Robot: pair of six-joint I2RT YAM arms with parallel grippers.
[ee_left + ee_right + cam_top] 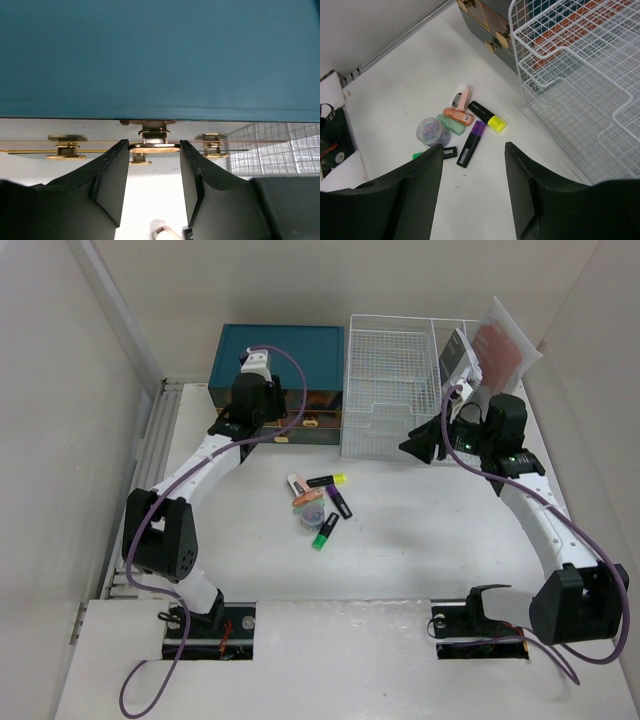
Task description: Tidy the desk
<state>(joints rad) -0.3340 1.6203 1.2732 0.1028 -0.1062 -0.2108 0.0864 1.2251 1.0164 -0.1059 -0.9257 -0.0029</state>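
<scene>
Left gripper: my left gripper (154, 150) is narrowed onto the centre brass pull (154, 134) on the front of the teal drawer box (160, 55). The pull's flat plate fills the gap from pad to pad, so I judge it gripped.
Right gripper: my right gripper (474, 146) hangs over the table with its fingers well apart and nothing between them.
Desk: the desk (420, 540) is the white tabletop under everything. The box stands at its far edge on the left, with the wire-mesh file rack (580, 100) just beside it on the right.
Loose items: a yellow-capped highlighter (487, 116), a purple highlighter (471, 142), a clear tub of paper clips (431, 131) and a few smaller pieces lie bunched mid-desk, not yet put away.
Step in hand: probably opening that drawer to take the stationery.
Risk, slip: my pads bear only on the thin edge of the plate, so a sharp tug could strip them off.
Risk, box drags: if the drawer sticks, the whole box may slide towards me instead.
Risk, skew: an off-line pull could jam the drawer in its slot.
Risk, neighbours: the side pulls (66, 145) sit near my fingers, and drift could snag one.
</scene>
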